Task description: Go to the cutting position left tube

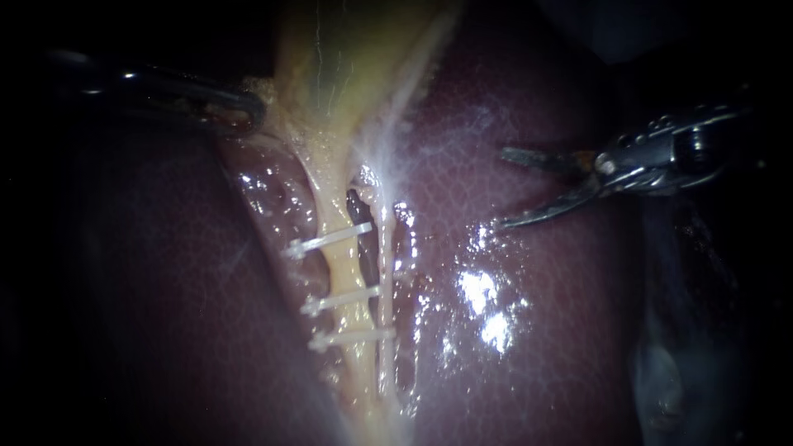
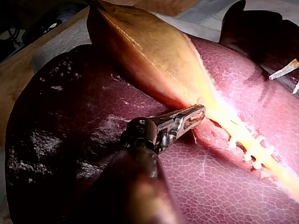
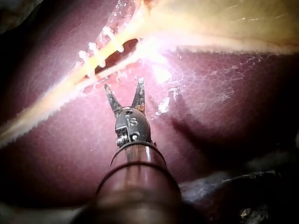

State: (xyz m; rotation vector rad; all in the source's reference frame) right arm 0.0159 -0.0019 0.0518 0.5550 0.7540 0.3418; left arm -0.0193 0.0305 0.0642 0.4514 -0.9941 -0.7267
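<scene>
The left tube (image 1: 345,268) is a pale yellow strand running down from the gallbladder (image 1: 347,66), with three white clips (image 1: 329,239) across it. A thinner right tube (image 1: 385,272) runs beside it. My right instrument (image 1: 502,188) comes in from the right with two thin blades open. It hovers over the liver, well to the right of both tubes. In the right wrist view its blades (image 3: 124,85) point at the clipped tube (image 3: 93,65), a short way off. My left instrument (image 1: 241,111) is shut on the gallbladder's lower edge (image 2: 187,100), its jaws (image 2: 195,114) lying together there.
Dark red liver (image 1: 529,314) surrounds the tubes, wet and glinting to their right. A slit-like window (image 1: 363,211) opens between the two tubes. In the left wrist view a wooden board (image 2: 18,70) lies beyond the liver, and my right instrument's blade tip (image 2: 284,70) shows far ahead.
</scene>
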